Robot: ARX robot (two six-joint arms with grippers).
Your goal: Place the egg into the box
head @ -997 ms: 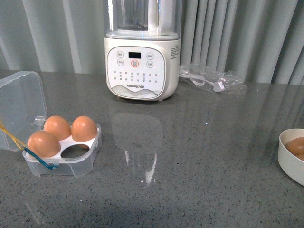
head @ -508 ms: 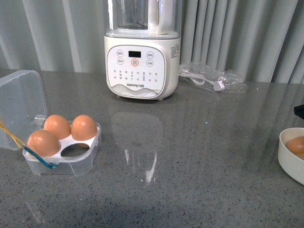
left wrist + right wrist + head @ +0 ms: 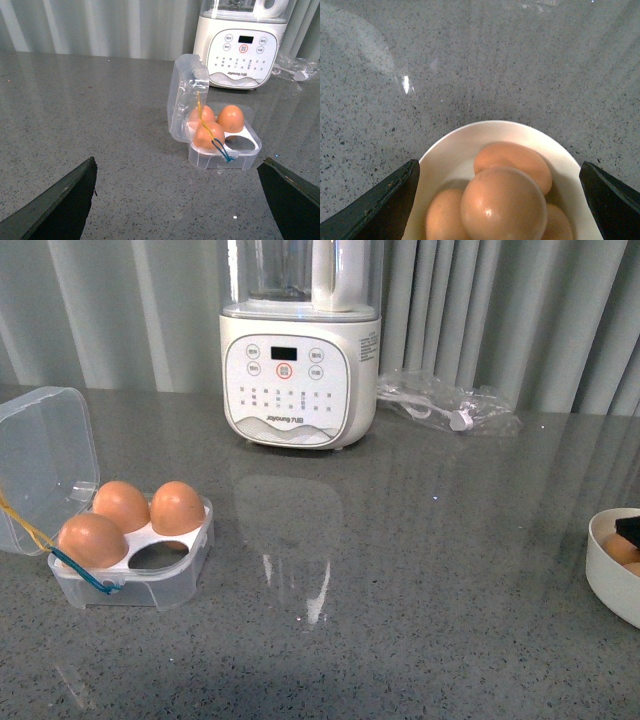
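The box is a clear four-slot case with its lid open, at the left of the grey table. It holds three brown eggs and its front right slot is bare. In the left wrist view the box lies ahead of my left gripper, which is open and holds nothing. A white bowl holds several brown eggs. The topmost egg lies between the wide-open fingers of my right gripper, which touch nothing. In the front view one dark fingertip shows over the bowl at the right edge.
A white blender stands at the back middle of the table. A clear plastic bag with a cable lies to its right. Grey curtains hang behind the table. Bare grey tabletop lies between box and bowl.
The right gripper's dark tip has come into the front view at the right edge and dropped down over the bowl. The box and its eggs have not moved.
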